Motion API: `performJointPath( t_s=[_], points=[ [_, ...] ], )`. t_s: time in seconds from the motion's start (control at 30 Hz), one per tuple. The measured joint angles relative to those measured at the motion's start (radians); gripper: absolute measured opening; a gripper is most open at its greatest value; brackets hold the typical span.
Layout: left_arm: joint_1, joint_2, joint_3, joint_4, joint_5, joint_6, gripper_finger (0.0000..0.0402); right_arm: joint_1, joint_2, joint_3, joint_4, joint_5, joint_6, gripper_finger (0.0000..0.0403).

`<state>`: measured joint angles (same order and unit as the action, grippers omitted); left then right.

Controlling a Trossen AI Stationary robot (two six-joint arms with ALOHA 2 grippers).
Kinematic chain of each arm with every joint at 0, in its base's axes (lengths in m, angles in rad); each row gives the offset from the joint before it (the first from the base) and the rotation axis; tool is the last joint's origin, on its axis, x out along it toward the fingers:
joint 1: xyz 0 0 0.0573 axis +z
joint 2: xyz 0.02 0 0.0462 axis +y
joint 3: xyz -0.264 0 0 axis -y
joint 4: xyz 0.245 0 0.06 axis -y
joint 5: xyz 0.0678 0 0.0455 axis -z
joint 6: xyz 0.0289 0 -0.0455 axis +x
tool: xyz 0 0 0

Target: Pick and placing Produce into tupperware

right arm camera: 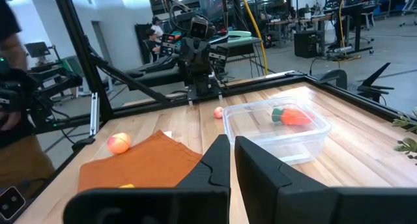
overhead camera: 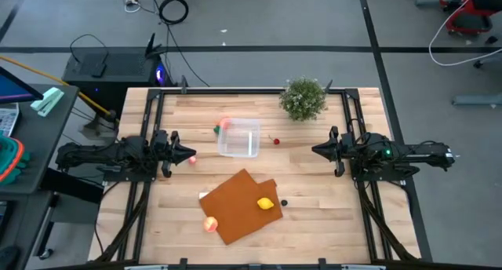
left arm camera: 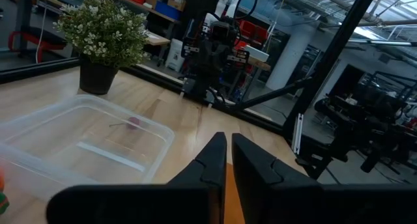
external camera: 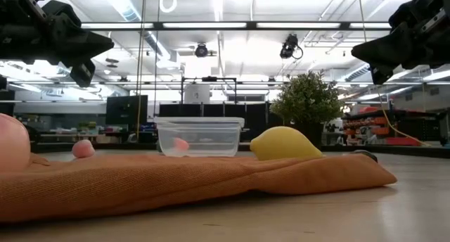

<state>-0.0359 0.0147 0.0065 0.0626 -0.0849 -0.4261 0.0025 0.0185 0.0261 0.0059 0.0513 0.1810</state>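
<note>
The clear tupperware (overhead camera: 239, 138) stands on the table at mid-far, also in the low view (external camera: 200, 135). A red-orange piece with a green end (overhead camera: 224, 125) lies at its far left corner; inside or just outside, I cannot tell. A yellow lemon (overhead camera: 266, 203) lies on the orange mat (overhead camera: 239, 193), and a peach fruit (overhead camera: 210, 224) lies at the mat's near left edge. A pink piece (overhead camera: 192, 160), a small red piece (overhead camera: 276, 141) and a dark piece (overhead camera: 284, 202) lie on the wood. My left gripper (overhead camera: 190, 155) is shut and empty left of the tupperware. My right gripper (overhead camera: 315, 151) is shut and empty to its right. Both hang above the table.
A bushy potted plant (overhead camera: 303, 99) stands at the far edge, right of the tupperware. Black frame rails (overhead camera: 349, 121) run along the table's sides. Mostly bare wood lies between each gripper and the tupperware. A person (right arm camera: 13, 87) shows beyond the table in the right wrist view.
</note>
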Motion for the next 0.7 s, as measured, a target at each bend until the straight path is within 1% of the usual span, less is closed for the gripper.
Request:
performJointPath(
  t_s=[0.3,0.7],
  points=[
    [0.0,0.0,0.0,0.0,0.0,0.0,0.004,0.0,0.0,0.0,0.0,0.0,0.0,0.0],
    [0.0,0.0,0.0,0.0,0.0,0.0,0.003,0.0,0.0,0.0,0.0,0.0,0.0,0.0]
  ],
)
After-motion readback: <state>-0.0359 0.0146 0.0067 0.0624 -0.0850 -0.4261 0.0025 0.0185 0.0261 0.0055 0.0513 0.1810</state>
